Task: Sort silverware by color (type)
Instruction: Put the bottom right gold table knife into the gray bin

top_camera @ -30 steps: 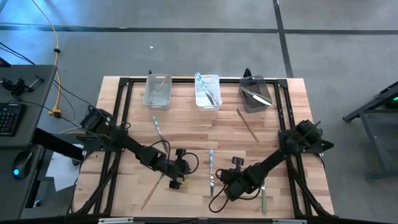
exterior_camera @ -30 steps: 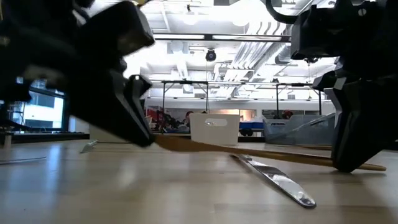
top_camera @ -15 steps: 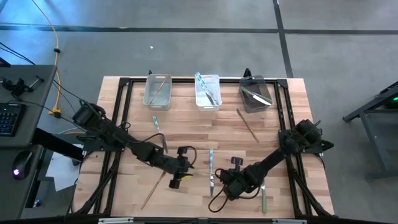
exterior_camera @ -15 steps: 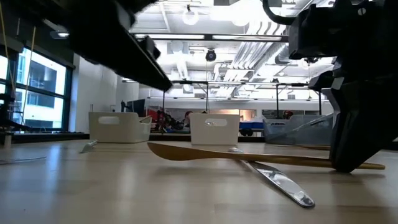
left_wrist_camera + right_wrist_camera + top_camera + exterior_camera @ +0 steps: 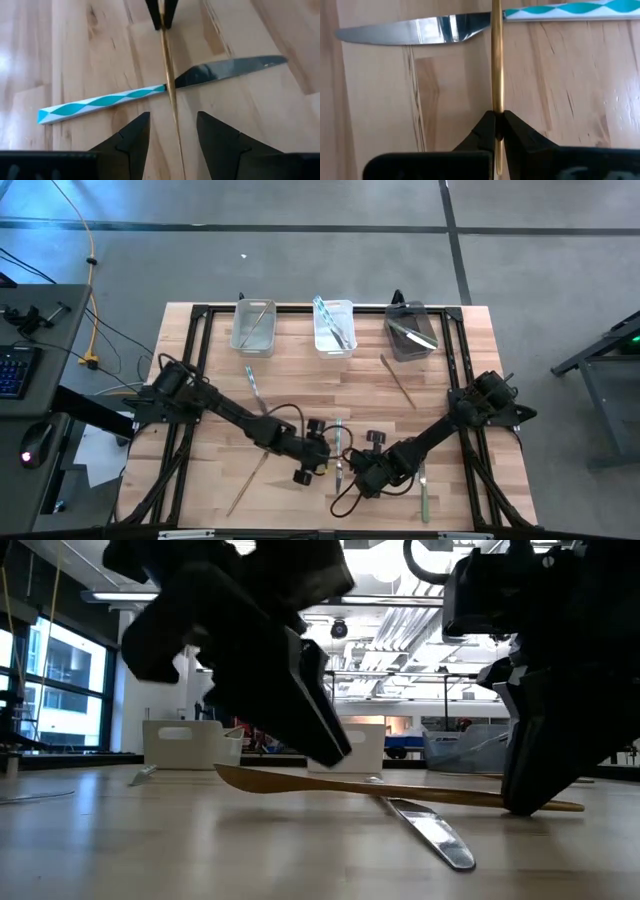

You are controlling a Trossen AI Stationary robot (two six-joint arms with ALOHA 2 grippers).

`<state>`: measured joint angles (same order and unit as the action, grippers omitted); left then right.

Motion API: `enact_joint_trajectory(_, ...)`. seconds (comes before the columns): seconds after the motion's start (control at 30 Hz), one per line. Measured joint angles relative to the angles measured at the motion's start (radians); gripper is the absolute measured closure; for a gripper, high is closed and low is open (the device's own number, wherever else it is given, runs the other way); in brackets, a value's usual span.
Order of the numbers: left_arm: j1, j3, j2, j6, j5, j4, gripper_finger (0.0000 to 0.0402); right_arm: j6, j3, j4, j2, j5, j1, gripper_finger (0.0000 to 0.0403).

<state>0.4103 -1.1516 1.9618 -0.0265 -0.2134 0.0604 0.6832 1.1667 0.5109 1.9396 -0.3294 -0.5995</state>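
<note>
Sorting is partly done. Three bins at the surface's (image 5: pixel 300 380) twelve o'clock edge already hold pieces: the left bin (image 5: pixel 254 327) one pale piece, the middle bin (image 5: pixel 333 326) teal-patterned ones, the dark bin (image 5: pixel 411 332) grey ones.

Still loose, by my count: a teal-handled piece (image 5: pixel 252 381) at ten o'clock, a gold piece (image 5: pixel 398 380) at two o'clock, a gold piece (image 5: pixel 245 481) at seven o'clock, a pale piece (image 5: pixel 423 495) at five o'clock, and the teal-handled knife (image 5: pixel 150 92) near six o'clock. More than half appears to remain.

My right fingers (image 5: pixel 496 124) are clamped on a slim gold utensil (image 5: pixel 350 785), which lies level, low across the knife. My left fingers (image 5: pixel 172 131) stand wide, one either side of the same gold shaft, not gripping it.

The gold piece is thin, smooth and glossy. The knife has a mirror-bright blade and a handle with a teal-and-white spiral. The surface is pale jointed wood.
</note>
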Motion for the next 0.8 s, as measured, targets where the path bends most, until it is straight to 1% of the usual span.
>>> enact_joint_trajectory(0.13,0.002,-0.047,0.048,0.005,0.002,0.051,0.0247,-0.008,-0.001,-0.017,0.001,-0.003,0.002,0.0403)
enact_joint_trajectory(0.3,0.001,-0.052,0.06,-0.003,-0.014,0.065,0.0251,-0.011,-0.001,-0.029,0.002,-0.002,0.006,0.0403)
enact_joint_trajectory(0.43,-0.003,-0.052,0.059,-0.012,-0.058,0.093,0.0273,-0.015,-0.001,-0.039,0.002,-0.002,0.008,0.0403)
enact_joint_trajectory(0.6,-0.013,-0.054,0.071,0.0,-0.042,0.105,0.0303,-0.022,-0.001,-0.056,0.002,-0.002,0.008,0.0403)
enact_joint_trajectory(0.8,-0.016,-0.056,0.086,0.041,-0.031,0.099,0.0325,-0.034,-0.001,-0.059,0.002,-0.002,0.008,0.0403)
